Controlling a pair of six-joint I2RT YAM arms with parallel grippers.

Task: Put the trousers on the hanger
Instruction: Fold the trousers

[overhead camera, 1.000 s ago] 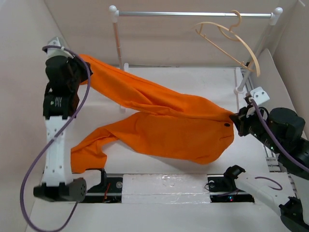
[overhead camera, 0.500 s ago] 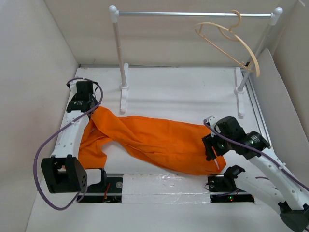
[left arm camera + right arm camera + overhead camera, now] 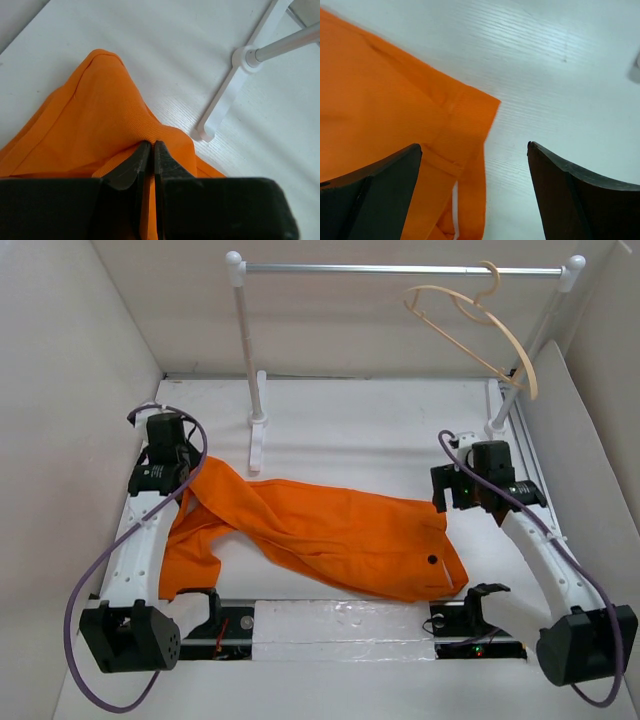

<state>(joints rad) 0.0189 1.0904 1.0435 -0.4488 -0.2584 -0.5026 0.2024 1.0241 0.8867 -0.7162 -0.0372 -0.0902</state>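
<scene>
The left gripper (image 3: 149, 150) is clenched on a fold of the orange trousers (image 3: 95, 125), which lie flat on the table (image 3: 380, 430), stretching toward the right gripper (image 3: 474, 147); that one gapes wide, the waistband corner just ahead of its fingers; the wooden hanger (image 3: 527, 370) hangs on the rail (image 3: 400, 269), well beyond both.

top external looks down from high behind the arm bases, whole table (image 3: 350, 420) in frame. left wrist cam rides close behind the left claw (image 3: 148, 145), facing past its tips onto the trousers (image 3: 90, 130). right wrist cam same behind the right claw (image 3: 472, 147). all three share the trousers.
</scene>
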